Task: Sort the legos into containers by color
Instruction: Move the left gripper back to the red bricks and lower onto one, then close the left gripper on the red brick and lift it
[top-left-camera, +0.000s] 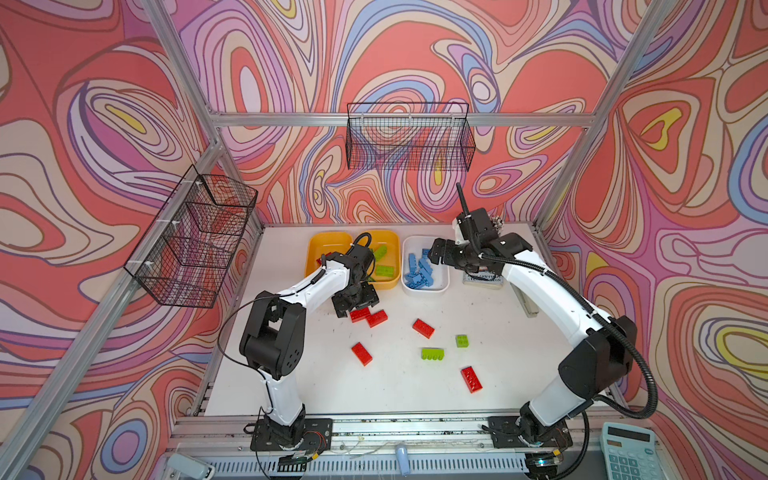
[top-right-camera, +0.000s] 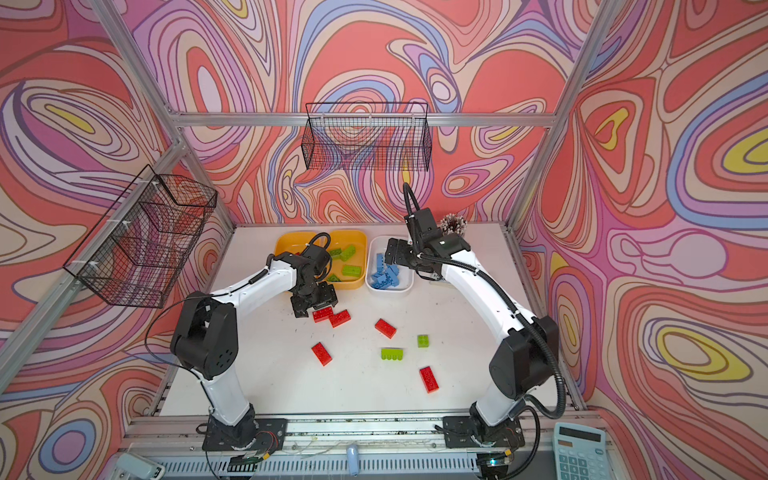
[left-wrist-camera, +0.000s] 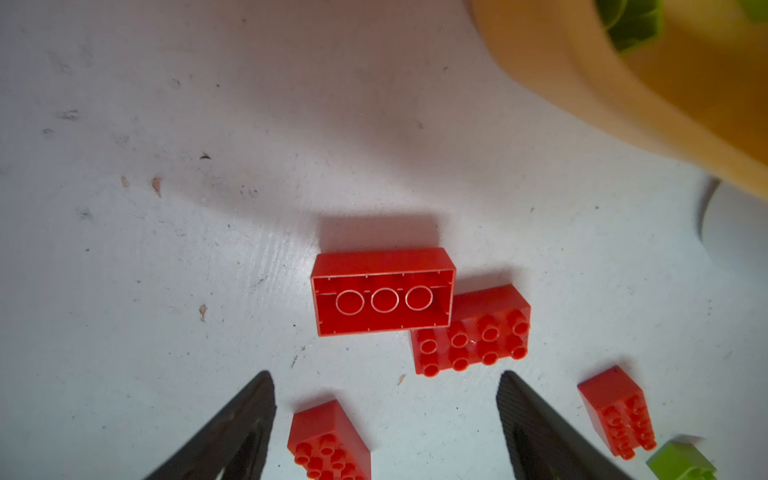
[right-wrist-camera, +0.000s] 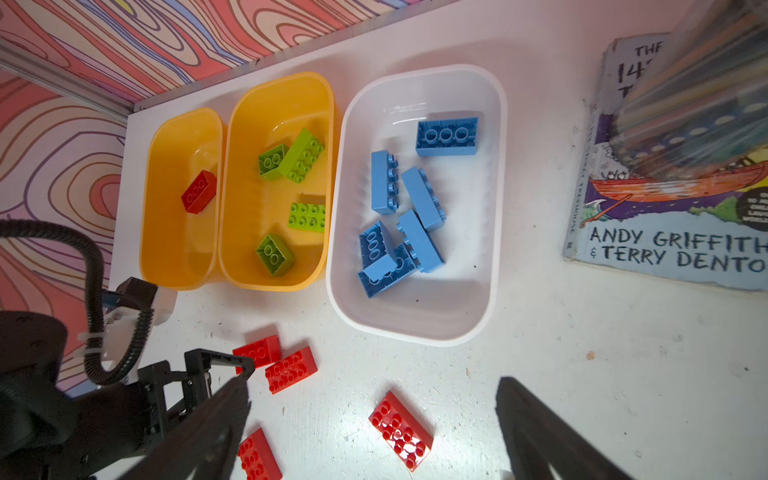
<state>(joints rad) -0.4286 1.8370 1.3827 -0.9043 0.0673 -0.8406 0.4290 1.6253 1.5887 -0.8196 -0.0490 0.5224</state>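
While the left gripper (left-wrist-camera: 386, 376) hangs spread and empty just by an upturned red brick (left-wrist-camera: 382, 291) touching a studded red brick (left-wrist-camera: 473, 332), the right gripper (right-wrist-camera: 373, 380), also spread and empty, hovers near the white tub (right-wrist-camera: 419, 68) of blue bricks (right-wrist-camera: 446, 133). Green bricks (right-wrist-camera: 305, 156) lie in the middle yellow tub (right-wrist-camera: 282, 79) and a lone red brick (right-wrist-camera: 199, 191) in the end yellow tub (right-wrist-camera: 183, 118). Five loose red legos (top-left-camera: 423, 328) and two loose green legos (top-left-camera: 432, 354) lie on the table (top-left-camera: 519, 374).

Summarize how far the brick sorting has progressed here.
Done: blue bricks in the white tub; four green bricks in one yellow tub, one red brick in the other. In hand: nothing; the open left end effector hovers by an upturned red brick. Left: five red and two green on the table.
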